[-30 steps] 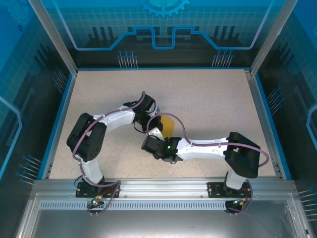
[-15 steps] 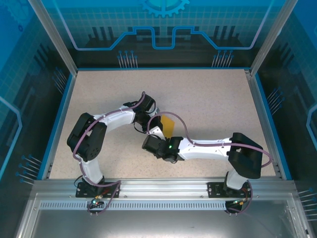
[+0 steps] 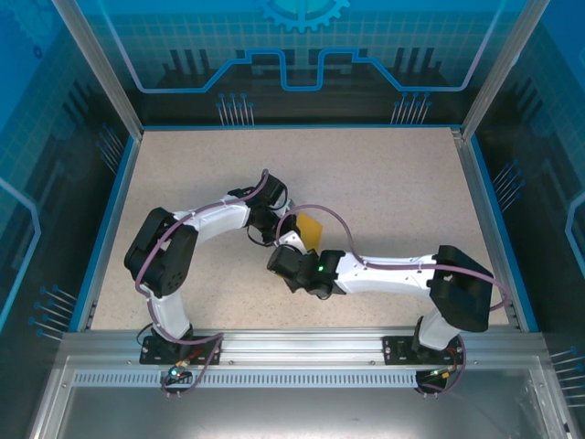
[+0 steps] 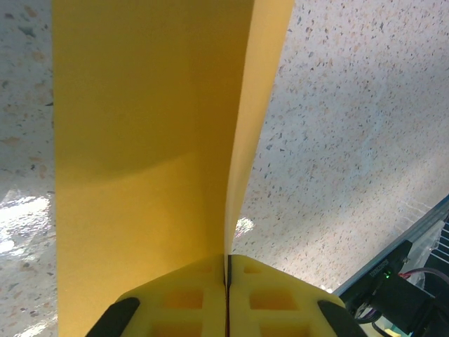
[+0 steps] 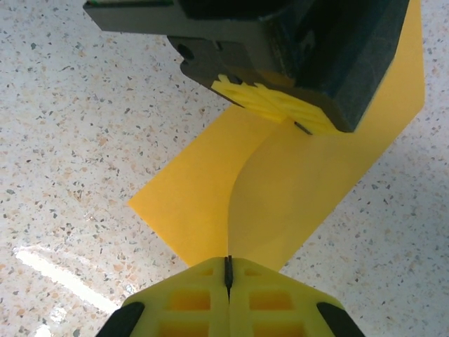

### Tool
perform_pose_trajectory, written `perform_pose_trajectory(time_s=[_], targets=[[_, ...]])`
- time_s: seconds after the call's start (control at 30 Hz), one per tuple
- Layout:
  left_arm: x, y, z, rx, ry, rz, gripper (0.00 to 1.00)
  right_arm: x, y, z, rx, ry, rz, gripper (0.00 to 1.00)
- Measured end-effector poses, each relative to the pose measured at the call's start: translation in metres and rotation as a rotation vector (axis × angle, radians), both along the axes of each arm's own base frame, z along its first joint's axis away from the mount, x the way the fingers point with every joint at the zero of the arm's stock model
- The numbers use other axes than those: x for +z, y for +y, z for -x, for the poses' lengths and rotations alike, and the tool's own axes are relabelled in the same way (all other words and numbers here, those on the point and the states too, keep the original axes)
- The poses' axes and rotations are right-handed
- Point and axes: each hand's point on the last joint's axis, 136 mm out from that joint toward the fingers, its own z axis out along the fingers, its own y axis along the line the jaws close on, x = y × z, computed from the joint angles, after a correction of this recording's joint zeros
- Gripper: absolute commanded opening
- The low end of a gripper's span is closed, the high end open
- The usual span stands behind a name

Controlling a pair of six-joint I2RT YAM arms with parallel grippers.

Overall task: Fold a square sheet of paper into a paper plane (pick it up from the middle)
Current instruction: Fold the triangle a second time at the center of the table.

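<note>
The top camera shows the left gripper (image 3: 274, 222) and the right gripper (image 3: 294, 241) meeting near the middle of the table (image 3: 393, 183), a little closer to its near edge than to its far edge. The sheet of paper (image 3: 311, 229) appears between them as a small orange-yellow patch. It is partly covered by the arms and by a purple cable (image 3: 315, 211). From this height I cannot tell how the fingers stand.

The wrist cameras show this better. In the left wrist view, the two yellow fingers (image 4: 182, 298) of the left gripper are pressed together, and the paper comes out of the thin seam between them. The paper stands away from the fingers in two layers. One is a broad face on the left, and the other, on the right, is seen almost edge-on. The two layers join at the seam.

The right wrist view shows the sheet from the other side. One part lies flat on the speckled table with a corner pointing left. The rest rises in a soft curve, not a sharp crease. This curve runs from the right gripper's own fingers (image 5: 182, 302) up to the left gripper's yellow pads (image 5: 273, 102), which are clamped on the far part of the sheet. The right fingers are also together, and the near edge of the paper enters their seam. The paper is plain and smooth.
</note>
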Motion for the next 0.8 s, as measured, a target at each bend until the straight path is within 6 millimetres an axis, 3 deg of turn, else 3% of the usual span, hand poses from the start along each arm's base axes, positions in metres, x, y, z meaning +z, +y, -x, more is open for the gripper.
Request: perform_pose_trajectory(time_s=[0.07,0.23,0.43,0.67,0.8], targets=[[0.0,0.0,0.0,0.0,0.002,-0.001,0.17,-0.001,-0.002,0.0,0.003,0.018,-0.027,0.0],[0.001,0.002,0.001,0.007,0.01,-0.012,0.45,-0.009,-0.006,0.002,0.029,0.087,-0.114,0.0],[0.001,0.009,-0.002,0.028,-0.008,-0.055,0.53,-0.014,-0.017,0.0,0.046,0.165,-0.253,0.0],[0.028,0.02,-0.007,0.065,-0.092,-0.063,0.58,-0.019,-0.026,-0.007,0.051,0.26,-0.41,0.0],[0.031,0.023,-0.003,0.081,-0.088,-0.058,0.59,-0.019,-0.027,-0.008,0.073,0.306,-0.488,0.01]])
